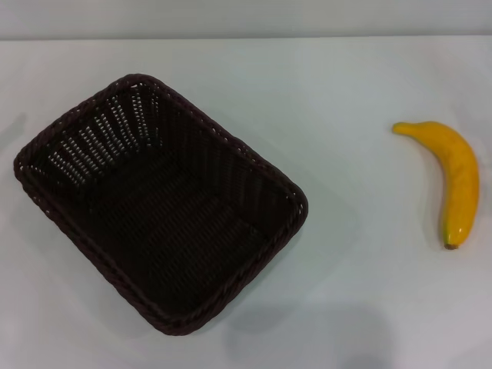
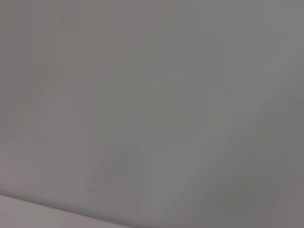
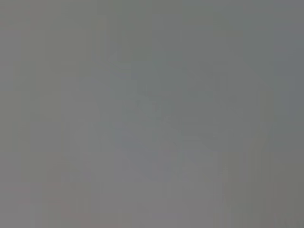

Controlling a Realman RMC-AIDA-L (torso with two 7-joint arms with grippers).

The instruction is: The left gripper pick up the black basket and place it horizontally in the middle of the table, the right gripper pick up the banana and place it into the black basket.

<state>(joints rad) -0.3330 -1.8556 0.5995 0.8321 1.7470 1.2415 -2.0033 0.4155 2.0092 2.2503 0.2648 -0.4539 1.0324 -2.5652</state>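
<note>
Basket (image 1: 157,207): sits on the left half of the bench (image 1: 346,92), empty, turned at a slant so its long sides run diagonally; one corner points toward the near edge.
Basket handling: judged light for its bulk and fairly stiff; woven wicker with a braided rim and slotted sloping sides, so rough rather than slippery and not fragile.
Basket hold: the rim is the only thin part; a pinch over the rim at the middle of a long side looks best, since a corner hold would likely let it swing.
Banana (image 1: 453,177): lies flat on the right side of the bench, well apart from the basket, curved, dark tip toward the near edge.
Banana handling: judged light, smooth-skinned and rounded, so it may roll or slip; firm pressure could bruise it. Take it across the middle of the curve.
Left gripper: not in view; both wrist views show only blank grey; state cannot be told.
Right gripper: not in view; state cannot be told.
Progress: neither item lifted yet.
</note>
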